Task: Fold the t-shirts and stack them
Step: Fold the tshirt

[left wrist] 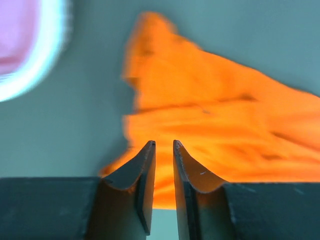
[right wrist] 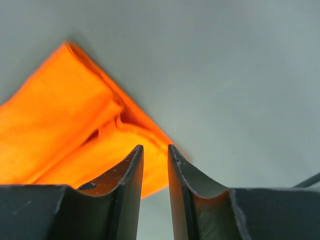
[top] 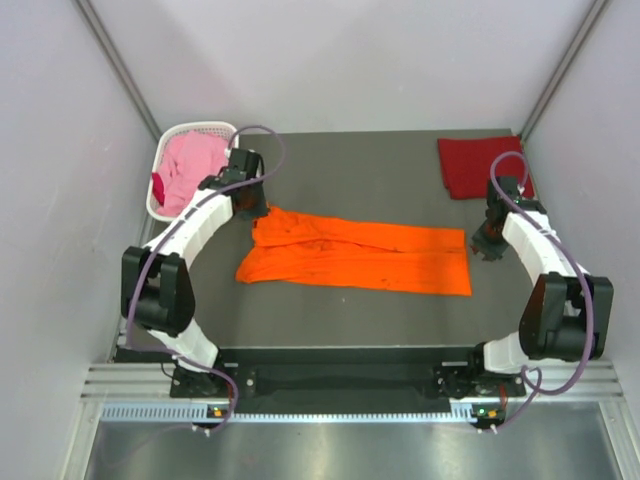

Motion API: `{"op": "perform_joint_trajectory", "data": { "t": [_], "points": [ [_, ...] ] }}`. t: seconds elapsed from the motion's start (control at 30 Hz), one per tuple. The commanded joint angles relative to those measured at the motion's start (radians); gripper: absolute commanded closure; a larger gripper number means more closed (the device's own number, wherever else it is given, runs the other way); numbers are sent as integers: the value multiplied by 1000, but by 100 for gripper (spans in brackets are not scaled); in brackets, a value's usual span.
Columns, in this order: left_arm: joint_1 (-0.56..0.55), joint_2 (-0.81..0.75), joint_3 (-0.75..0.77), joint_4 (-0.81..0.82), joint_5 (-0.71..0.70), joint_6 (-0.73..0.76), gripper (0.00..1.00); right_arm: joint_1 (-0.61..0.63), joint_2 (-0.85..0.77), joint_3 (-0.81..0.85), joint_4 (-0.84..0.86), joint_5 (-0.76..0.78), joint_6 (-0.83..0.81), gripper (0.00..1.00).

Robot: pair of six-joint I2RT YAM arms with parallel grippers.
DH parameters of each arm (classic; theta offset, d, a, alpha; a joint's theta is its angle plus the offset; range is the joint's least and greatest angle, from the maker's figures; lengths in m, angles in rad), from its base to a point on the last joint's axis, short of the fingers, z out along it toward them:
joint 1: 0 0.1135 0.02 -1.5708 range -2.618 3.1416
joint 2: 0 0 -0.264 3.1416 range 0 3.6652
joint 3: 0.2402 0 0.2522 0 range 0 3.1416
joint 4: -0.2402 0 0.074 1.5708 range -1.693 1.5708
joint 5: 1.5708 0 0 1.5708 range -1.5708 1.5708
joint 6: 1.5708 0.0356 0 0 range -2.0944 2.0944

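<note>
The orange t-shirt [top: 355, 255] lies folded into a long strip across the middle of the table; it also shows in the left wrist view [left wrist: 215, 110] and the right wrist view [right wrist: 65, 120]. The dark red t-shirt [top: 478, 166] lies folded at the back right. The pink t-shirt [top: 192, 160] sits bunched in the white basket [top: 205, 128]. My left gripper [top: 250, 205] [left wrist: 163, 143] hovers over the strip's left end, jaws almost together, empty. My right gripper [top: 484, 243] [right wrist: 155, 147] hovers at the strip's right near corner, jaws almost together, empty.
The basket stands at the back left corner, right behind the left arm; its rim [left wrist: 40, 65] shows blurred in the left wrist view. Grey walls close in on the left, right and back. The table's front edge runs just ahead of the arm bases.
</note>
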Motion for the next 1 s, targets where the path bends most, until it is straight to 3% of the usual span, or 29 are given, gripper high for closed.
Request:
{"op": "perform_joint_trajectory", "data": {
  "t": [0.0,0.03,0.13,0.67,0.77,0.9,0.97],
  "points": [
    [-32,-41,-51,79,203,-12,75,13,-23,-59,-90,-87,175,73],
    [-36,-36,-63,95,288,-29,76,19,-21,-88,-71,-113,207,72],
    [-73,-21,-104,156,337,-70,77,52,-3,-122,-45,-117,253,71],
    [-49,175,-135,146,75,-103,77,61,75,-230,45,-15,382,69],
    [-33,188,-134,143,42,-104,77,61,86,-256,67,8,377,74],
    [-13,206,-123,135,16,-111,77,61,68,-283,93,26,368,100],
    [-1,218,-122,130,-1,-114,77,61,33,-289,87,51,370,100]
  ]
}}
